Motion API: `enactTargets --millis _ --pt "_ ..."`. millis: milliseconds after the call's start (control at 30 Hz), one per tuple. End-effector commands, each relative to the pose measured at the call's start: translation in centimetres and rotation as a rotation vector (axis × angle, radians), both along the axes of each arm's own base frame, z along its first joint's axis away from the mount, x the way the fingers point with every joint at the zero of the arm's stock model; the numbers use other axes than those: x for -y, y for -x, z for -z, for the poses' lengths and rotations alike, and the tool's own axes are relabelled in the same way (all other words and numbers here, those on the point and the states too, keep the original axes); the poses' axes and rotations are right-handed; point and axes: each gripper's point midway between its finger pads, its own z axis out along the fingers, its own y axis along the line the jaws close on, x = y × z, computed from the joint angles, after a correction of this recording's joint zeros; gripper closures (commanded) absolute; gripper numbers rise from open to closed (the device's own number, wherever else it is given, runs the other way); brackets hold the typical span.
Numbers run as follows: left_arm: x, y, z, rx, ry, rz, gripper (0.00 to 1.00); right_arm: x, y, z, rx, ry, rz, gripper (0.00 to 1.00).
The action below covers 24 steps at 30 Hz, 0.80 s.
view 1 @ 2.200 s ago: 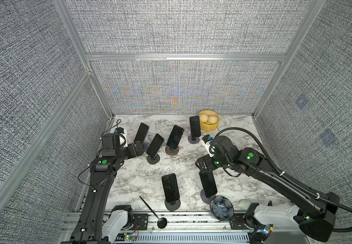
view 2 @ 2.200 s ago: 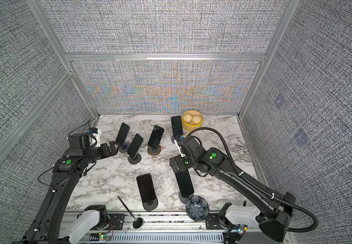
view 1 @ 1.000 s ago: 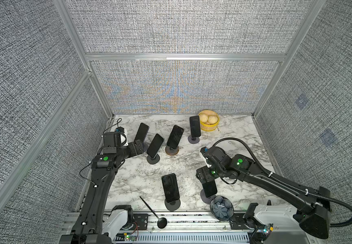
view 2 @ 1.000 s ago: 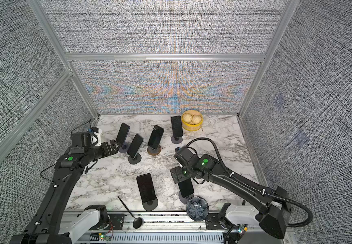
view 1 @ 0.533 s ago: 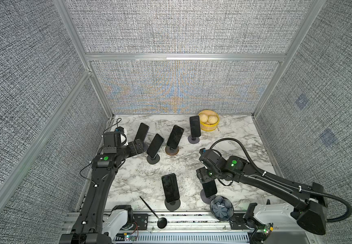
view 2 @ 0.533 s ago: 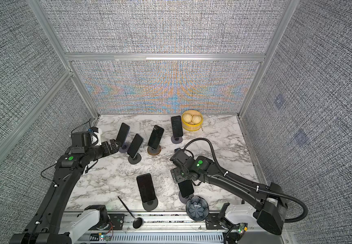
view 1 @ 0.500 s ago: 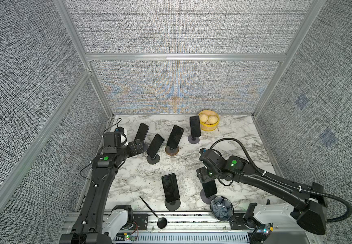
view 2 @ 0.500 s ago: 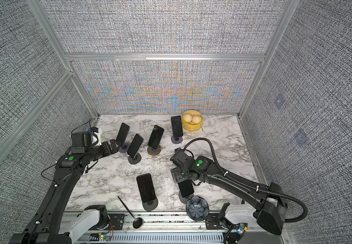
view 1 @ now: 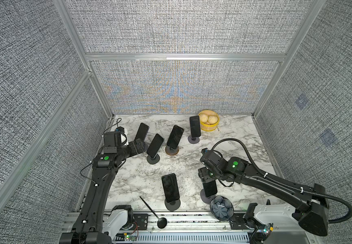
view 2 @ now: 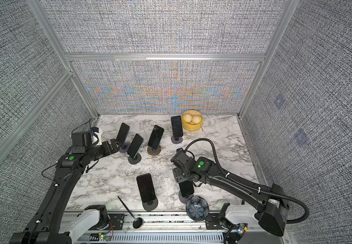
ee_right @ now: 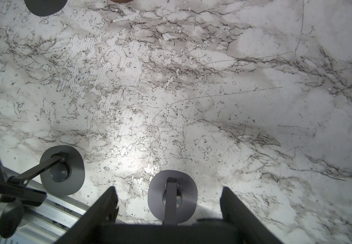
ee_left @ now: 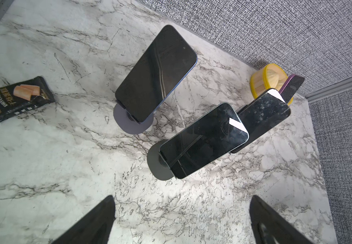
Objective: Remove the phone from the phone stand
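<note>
left arm (view 1: 99, 186) showing matte black links, thin black cable (view 1: 81, 171) trailing | green light (view 1: 106, 157) glowing on each arm | right arm (view 1: 265, 183) carrying black ribbed hose (view 1: 227, 139), small white bands (view 1: 265, 175) looking like cable ties | base housings (view 1: 118, 217) showing white | left gripper (ee_left: 182, 196) showing black wedge-shaped fingers (ee_left: 94, 221)

Yellow bun basket (view 1: 209, 127) stands at the back, blue bowl (view 1: 222, 208) and black spoon (view 1: 151, 210) in front.
</note>
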Motion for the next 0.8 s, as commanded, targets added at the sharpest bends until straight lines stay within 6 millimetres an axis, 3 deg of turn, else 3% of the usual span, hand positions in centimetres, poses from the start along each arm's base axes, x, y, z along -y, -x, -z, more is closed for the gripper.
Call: enactTargets --millis 0,333,767 --pt "0.3 -0.3 -0.5 0.018 0.016 0.008 0.01 0.1 -0.2 -0.3 0.019 -0.009 0.016 0.30" --pt "0.6 -0.4 -0.6 0.028 0.048 0.003 0.01 -0.1 -0.7 -2.3 0.062 -0.031 0.011 0.31" --pt "2.6 -0.9 -0.5 0.040 0.114 0.030 0.01 -0.3 -2.4 -6.1 0.132 -0.073 -0.014 0.31"
